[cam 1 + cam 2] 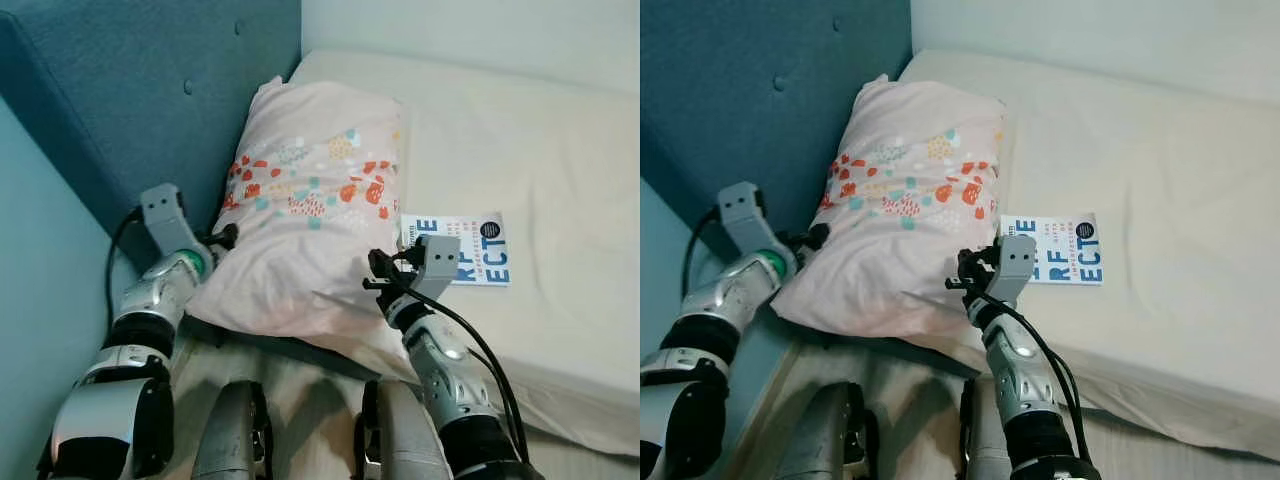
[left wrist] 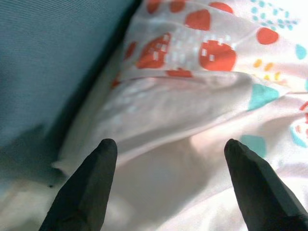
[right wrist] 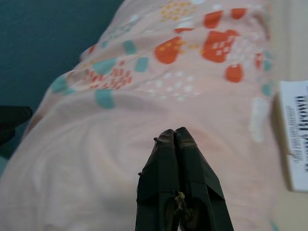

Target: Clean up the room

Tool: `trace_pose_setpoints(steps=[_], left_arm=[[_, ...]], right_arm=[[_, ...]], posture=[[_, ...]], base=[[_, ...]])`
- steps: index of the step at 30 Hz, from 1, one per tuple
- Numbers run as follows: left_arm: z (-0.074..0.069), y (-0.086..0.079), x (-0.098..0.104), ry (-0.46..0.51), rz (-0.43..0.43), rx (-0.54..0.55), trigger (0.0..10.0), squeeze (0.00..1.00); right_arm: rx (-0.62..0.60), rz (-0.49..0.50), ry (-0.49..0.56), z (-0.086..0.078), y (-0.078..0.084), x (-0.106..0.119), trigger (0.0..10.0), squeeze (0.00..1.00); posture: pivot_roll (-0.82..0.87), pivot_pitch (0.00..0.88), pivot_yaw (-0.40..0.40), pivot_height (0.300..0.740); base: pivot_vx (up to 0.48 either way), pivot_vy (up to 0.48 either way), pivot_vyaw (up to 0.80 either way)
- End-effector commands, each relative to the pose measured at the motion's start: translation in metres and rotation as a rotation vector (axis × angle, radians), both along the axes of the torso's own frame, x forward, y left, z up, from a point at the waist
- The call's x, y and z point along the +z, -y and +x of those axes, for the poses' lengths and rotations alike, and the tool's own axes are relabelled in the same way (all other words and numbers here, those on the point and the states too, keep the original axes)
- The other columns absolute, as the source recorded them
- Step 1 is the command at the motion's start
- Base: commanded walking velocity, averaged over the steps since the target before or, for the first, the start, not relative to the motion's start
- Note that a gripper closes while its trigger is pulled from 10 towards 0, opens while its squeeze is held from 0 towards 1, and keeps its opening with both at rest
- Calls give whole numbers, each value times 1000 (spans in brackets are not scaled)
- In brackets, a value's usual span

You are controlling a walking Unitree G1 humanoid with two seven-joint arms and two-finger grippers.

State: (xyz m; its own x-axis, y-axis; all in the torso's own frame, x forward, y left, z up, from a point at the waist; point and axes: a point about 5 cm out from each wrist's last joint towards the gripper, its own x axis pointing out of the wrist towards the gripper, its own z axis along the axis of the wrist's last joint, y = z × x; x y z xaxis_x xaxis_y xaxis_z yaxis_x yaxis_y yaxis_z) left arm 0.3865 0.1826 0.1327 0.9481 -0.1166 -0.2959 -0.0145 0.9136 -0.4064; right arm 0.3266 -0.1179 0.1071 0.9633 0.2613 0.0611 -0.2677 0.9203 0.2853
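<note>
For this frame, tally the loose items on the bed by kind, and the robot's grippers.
Pillows: 1, the pink patterned pillow
Books: 1, the blue-lettered book on the mattress
Grippers: 2, left gripper open at the pillow's edge, right gripper shut
Total: 4

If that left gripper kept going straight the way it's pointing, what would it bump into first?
Most likely the pillow. The left gripper is open and aimed at the pillow's pale side, close to the blue headboard. How far it stands from the fabric is hard to judge.
</note>
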Motion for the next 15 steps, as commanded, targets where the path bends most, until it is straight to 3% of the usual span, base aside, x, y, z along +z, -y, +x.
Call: trace_pose_setpoints(steps=[1, 3, 4, 5, 6, 8, 13, 15], left_arm=[[2, 13, -2, -1, -46, -60, 10000, 1000], [3, 20, -2, -2, -41, -99, 10000, 1000], [3, 27, -3, -9, 17, -135, 10000, 1000], [3, 31, -4, -13, 57, -156, 10000, 0], [3, 31, -4, -13, 57, -156, 10000, 0], [4, 37, -6, 0, 178, -175, 10000, 0], [3, 39, -10, -6, 264, -179, 10000, 0], [-2, 42, -21, -45, 294, -203, 10000, 0]], right_arm=[[-24, -8, -7, -8, 5, -7, 10000, 0], [-28, -12, -3, -10, 6, -8, 10000, 0], [-34, -18, 3, -12, 6, -8, 10000, 0], [-38, -22, 8, -13, 6, -9, 10000, 0], [-38, -22, 8, -13, 6, -9, 10000, 0], [-53, -14, 21, -15, 7, -7, 10000, 0], [-68, -6, 31, -17, 9, -5, 10000, 0], [-87, 2, 35, -21, 11, -5, 10000, 0]], posture=[[-45, 265, 65, 626], [-47, 268, 67, 626], [-55, 272, 72, 626], [-55, 272, 72, 626], [-55, 272, 72, 626], [-64, 281, 84, 626], [-68, 287, 91, 626], [-69, 291, 97, 626]], base=[[0, 0, 0], [0, 0, 0], [0, 0, 0], [0, 0, 0], [0, 0, 0], [0, 0, 0], [0, 0, 0], [0, 0, 0]])
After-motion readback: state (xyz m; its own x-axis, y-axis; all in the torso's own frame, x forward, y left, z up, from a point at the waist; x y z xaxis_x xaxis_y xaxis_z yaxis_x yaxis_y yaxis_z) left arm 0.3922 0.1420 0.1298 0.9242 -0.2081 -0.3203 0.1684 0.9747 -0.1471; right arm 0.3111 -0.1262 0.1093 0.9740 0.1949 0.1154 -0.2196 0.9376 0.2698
